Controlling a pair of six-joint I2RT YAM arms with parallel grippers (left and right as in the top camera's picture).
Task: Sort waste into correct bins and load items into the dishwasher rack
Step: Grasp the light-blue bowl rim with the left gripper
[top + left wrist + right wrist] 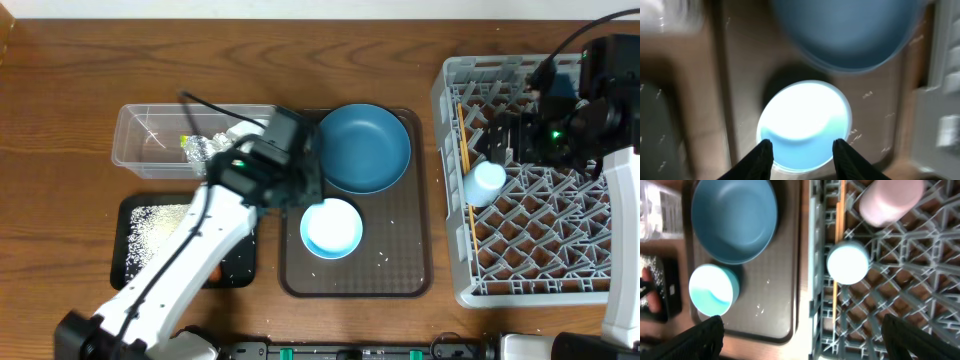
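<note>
My left gripper (pixel 801 146) is open and empty, its fingers well above the white-and-pale-blue bowl (pixel 805 122), which sits on the brown tray (pixel 400 270); the bowl also shows in the overhead view (pixel 331 228). The dark-blue dish (pixel 365 148) lies behind it. My right gripper (pixel 810 330) is wide open and empty above the left edge of the grey rack (pixel 560 250). The rack holds the light-blue cup (pixel 847 262), the pink cup (pixel 892 200) and chopsticks (pixel 839 230). The foil wrapper (pixel 203 148) lies in the clear tub (pixel 140 135). Rice covers the black tray (pixel 135 270).
A few rice grains (pixel 385 262) lie loose on the brown tray. An orange bit (pixel 649 292), likely the carrot, shows at the black tray's edge. My left arm (pixel 180 260) stretches over the black tray. The tissue is not clearly visible.
</note>
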